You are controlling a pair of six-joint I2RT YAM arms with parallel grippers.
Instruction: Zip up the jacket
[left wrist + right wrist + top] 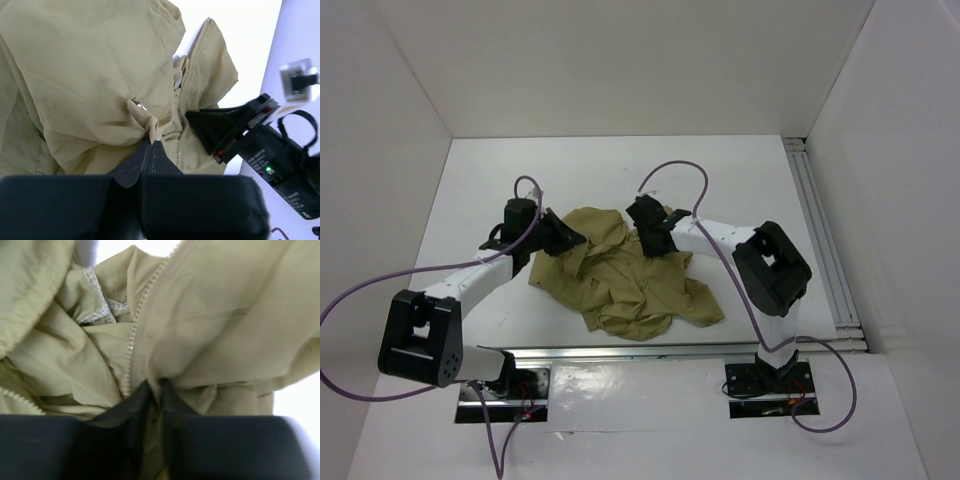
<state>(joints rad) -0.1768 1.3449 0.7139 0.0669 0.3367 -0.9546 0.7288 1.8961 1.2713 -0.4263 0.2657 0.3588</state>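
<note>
Because the jacket [630, 285] lies crumpled in a heap on the white table [740, 180], between the two arms, its front edges are not laid side by side, and the zipper has to be dug out of the folds before anything can be joined. One row of zipper teeth [137, 330] runs up through the creases in the right wrist view, open, with no matching row meshed to it; no slider can be made out in any view. The left gripper [151, 142] is clenched on a small tuft of the olive-tan cloth just beside that row of teeth, apparently to anchor the garment so that it does not drag. The right gripper [156, 390] has its fingers drawn close on a fold at the lower end of the teeth, with cloth visibly between them, so I judge it is grasping the jacket, perhaps lightly. Both arms reach forward from their bases and bend inward, wrists tipped down, so that the claws meet the heap from opposite sides, near each other but apart. Zipping has not begun, I judge; the two halves want finding and lining up first
</note>
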